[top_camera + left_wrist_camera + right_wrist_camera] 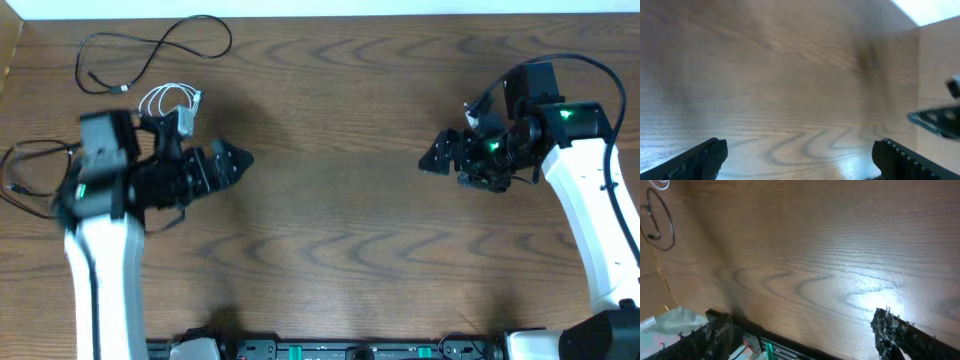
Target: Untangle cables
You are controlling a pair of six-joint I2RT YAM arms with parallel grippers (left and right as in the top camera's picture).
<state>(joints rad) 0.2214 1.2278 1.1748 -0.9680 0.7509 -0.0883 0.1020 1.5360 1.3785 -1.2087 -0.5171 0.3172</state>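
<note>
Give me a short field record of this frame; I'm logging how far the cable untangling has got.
white cable: small coil at the table's left side, just behind the left arm
looped black cable: loose loops near the far left corner, apart from the white coil
second black cable: at the left edge, partly hidden by the left arm
left jaws: open, empty, over bare wood
right jaws: open, empty, over bare wood on the right
tangle: none visible from overhead; the three cables appear separate
</note>
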